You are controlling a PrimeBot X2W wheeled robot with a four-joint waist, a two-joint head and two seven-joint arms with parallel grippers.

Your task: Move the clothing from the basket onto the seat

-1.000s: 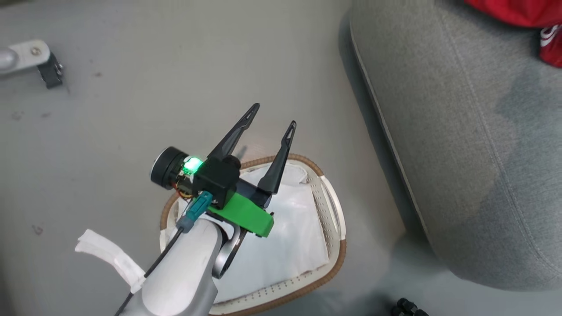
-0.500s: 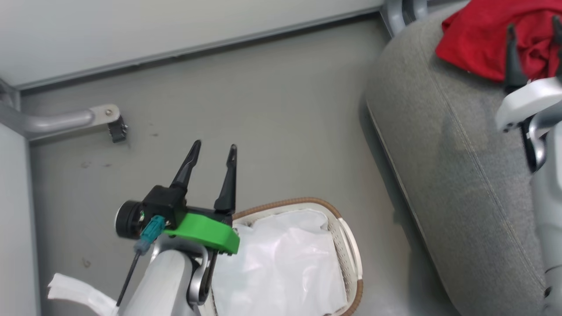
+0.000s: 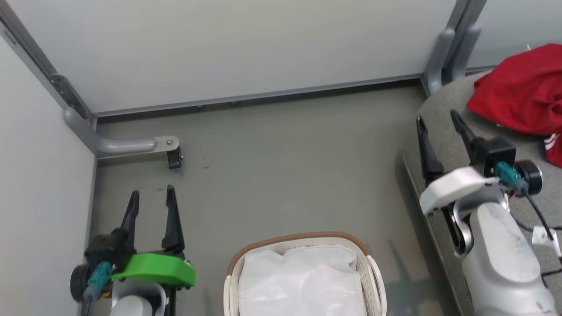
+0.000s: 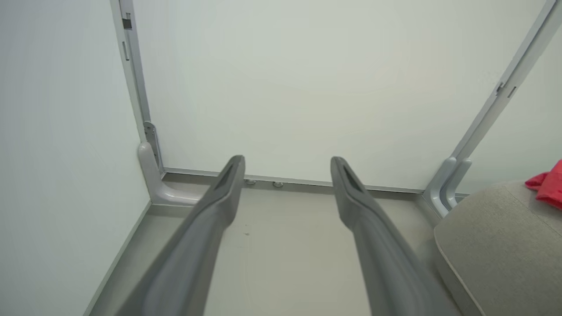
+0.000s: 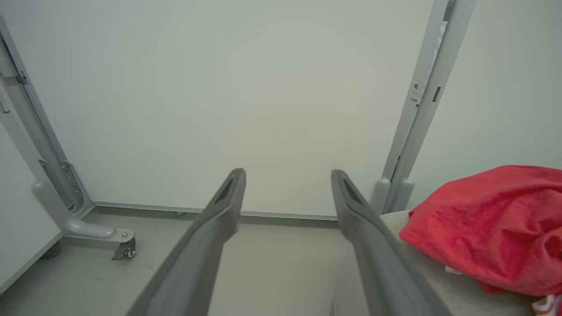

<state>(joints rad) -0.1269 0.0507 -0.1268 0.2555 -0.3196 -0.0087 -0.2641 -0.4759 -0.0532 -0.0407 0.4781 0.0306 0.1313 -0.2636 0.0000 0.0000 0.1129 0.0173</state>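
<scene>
With fingers spread and nothing between them, the left tool (image 3: 152,191) hangs over the floor (image 3: 281,166), the basket (image 3: 298,237) with its white liner (image 3: 303,281) to its right, while the right tool (image 3: 436,116), likewise spread, hovers above the seat (image 3: 434,94), the red clothing (image 3: 518,101) heaped just to its right.

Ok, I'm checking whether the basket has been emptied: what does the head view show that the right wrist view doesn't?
Head view's extras: the basket, whose visible part holds its white liner and nothing red, and the left gripper, fingers apart and empty.
Right wrist view's extras: the slots high on the upright post.
Shared: the right gripper, fingers apart with nothing between them; the red clothing heaped on the grey seat; the bracket foot with its caster.
</scene>
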